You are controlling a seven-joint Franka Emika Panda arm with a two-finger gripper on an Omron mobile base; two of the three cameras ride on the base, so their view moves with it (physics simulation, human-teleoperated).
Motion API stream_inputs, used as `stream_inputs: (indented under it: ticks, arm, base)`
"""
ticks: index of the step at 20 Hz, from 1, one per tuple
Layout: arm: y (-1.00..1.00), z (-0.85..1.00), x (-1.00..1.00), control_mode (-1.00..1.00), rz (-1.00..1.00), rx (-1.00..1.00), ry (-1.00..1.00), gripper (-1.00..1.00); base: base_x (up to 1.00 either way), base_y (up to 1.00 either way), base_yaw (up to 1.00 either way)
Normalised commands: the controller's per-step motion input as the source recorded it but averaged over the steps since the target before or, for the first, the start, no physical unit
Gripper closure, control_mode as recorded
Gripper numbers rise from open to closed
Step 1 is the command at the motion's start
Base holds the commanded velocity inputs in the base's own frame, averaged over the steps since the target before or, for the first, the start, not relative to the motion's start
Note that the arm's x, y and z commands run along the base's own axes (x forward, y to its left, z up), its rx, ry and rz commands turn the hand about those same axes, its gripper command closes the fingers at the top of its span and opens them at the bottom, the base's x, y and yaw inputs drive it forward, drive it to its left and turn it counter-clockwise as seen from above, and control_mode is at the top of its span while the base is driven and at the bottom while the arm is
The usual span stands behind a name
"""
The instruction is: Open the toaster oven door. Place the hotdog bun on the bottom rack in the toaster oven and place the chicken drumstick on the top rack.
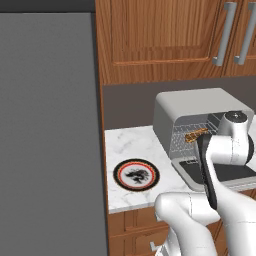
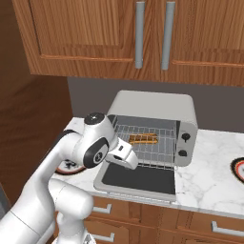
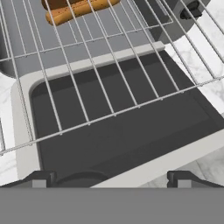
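Note:
The toaster oven [image 1: 195, 102] [image 2: 152, 102] stands on the marble counter. Its door [image 2: 138, 178] [image 1: 225, 172] is folded down flat, the dark glass [image 3: 131, 131] facing up. The hotdog bun [image 2: 143, 139] [image 1: 196, 135] [image 3: 78, 8] lies on a wire rack inside; in the hand view I see it through the wires of a rack [image 3: 109, 87] that reaches out over the door. My gripper [image 3: 111, 179] [image 2: 125, 159] hangs just above the door's left front, open and holding nothing. The chicken drumstick is out of view.
A red-rimmed plate [image 1: 120, 170] with a black mark in its middle sits on the counter left of the oven. A second plate [image 2: 238, 169] shows at the right edge. Wooden cabinets [image 2: 95, 33] hang above. A tall grey panel [image 1: 47, 125] bounds the left.

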Motion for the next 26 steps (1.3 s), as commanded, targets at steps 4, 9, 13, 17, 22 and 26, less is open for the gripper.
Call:
stream_inputs:
  ticks: [4,9,13,17,22,26]
  arm:
    - [0.00,0.00,0.00,-1.00,0.00,0.00,0.00,-1.00]
    - [0.00,0.00,0.00,1.00,0.00,0.00,0.00,-1.00]
    - [0.00,0.00,0.00,1.00,0.00,0.00,0.00,-1.00]
    - [0.00,0.00,0.00,1.00,0.00,0.00,0.00,-1.00]
    - [0.00,0.00,0.00,1.00,0.00,0.00,0.00,-1.00]
    - [0.00,0.00,0.00,1.00,0.00,0.00,0.00,-1.00]
  base:
    - [0.00,0.00,0.00]
    - [0.00,0.00,0.00]
    - [0.00,0.00,0.00]
    - [-0.08,0.00,0.00]
    - [-0.52,-0.02,0.00]
    - [-0.22,-0.20,-0.02]
